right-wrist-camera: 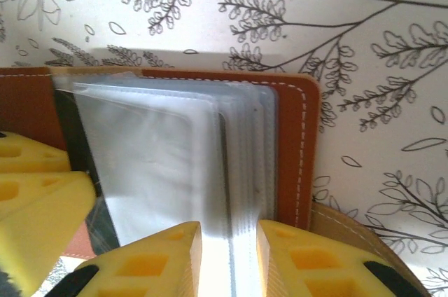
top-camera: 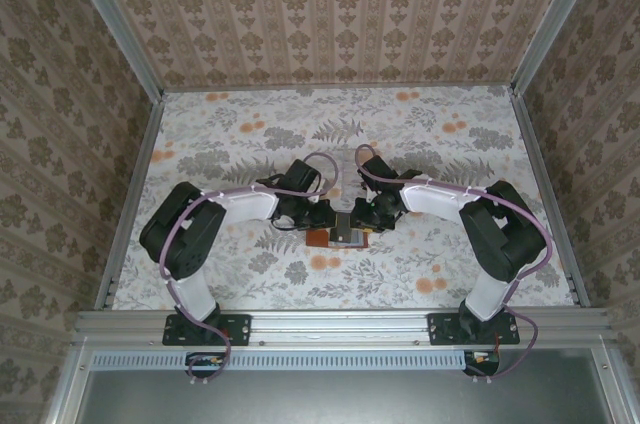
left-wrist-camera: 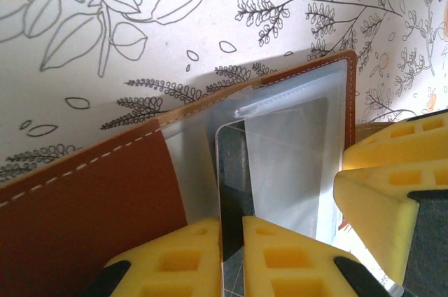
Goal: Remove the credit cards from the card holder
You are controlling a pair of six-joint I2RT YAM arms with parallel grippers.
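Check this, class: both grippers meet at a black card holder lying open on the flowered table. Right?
No: the card holder is brown, not black, as the right wrist view shows. The left gripper and right gripper do meet at it, open on the flowered table.

The table (top-camera: 250, 144) is covered with a pale pattern of leaves, ferns and orange flowers. Near its middle, the card holder (top-camera: 322, 238) lies open on it, brown side down.
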